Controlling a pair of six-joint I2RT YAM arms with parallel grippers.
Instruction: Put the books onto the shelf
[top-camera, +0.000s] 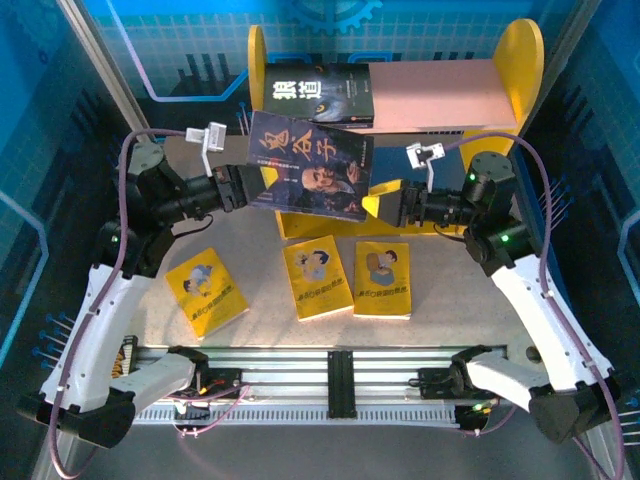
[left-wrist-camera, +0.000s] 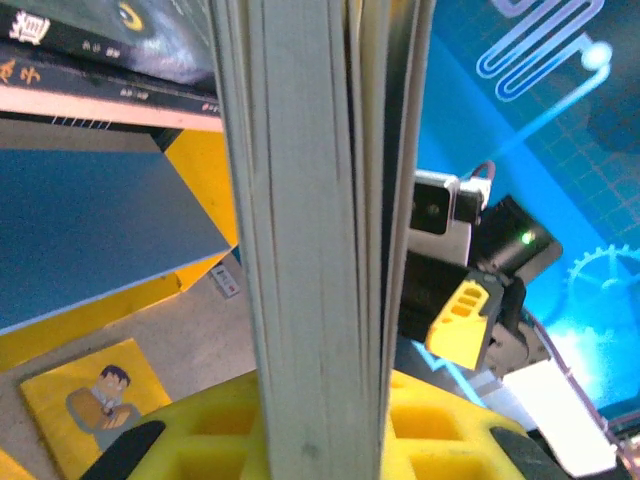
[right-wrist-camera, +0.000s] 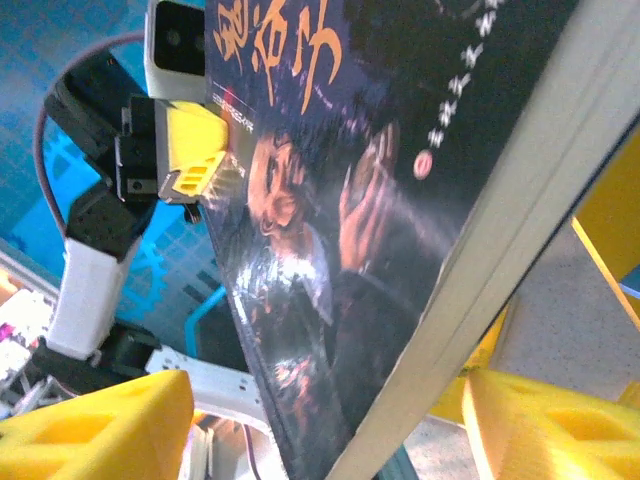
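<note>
Dark book (top-camera: 310, 165) in mid-air before shelf (top-camera: 450, 90): clamped by left gripper (top-camera: 255, 187), straddled by right gripper (top-camera: 378, 205), fingers parted. Carrying step; next, raising level onto its upper tier.

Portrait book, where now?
Top view, centre: portrait book in the left gripper, right gripper at its far edge, in front of the shelf, over the yellow books.

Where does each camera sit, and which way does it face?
Top external: above and behind the arms, looking down on the shelf, dark book, left hand and right hand.
Left wrist: on the left arm, facing the book's page edge, own yellow fingers at bottom.
Right wrist: on the right arm, facing its cover, own fingers at bottom.
Shared: both wrist views show the book.
</note>
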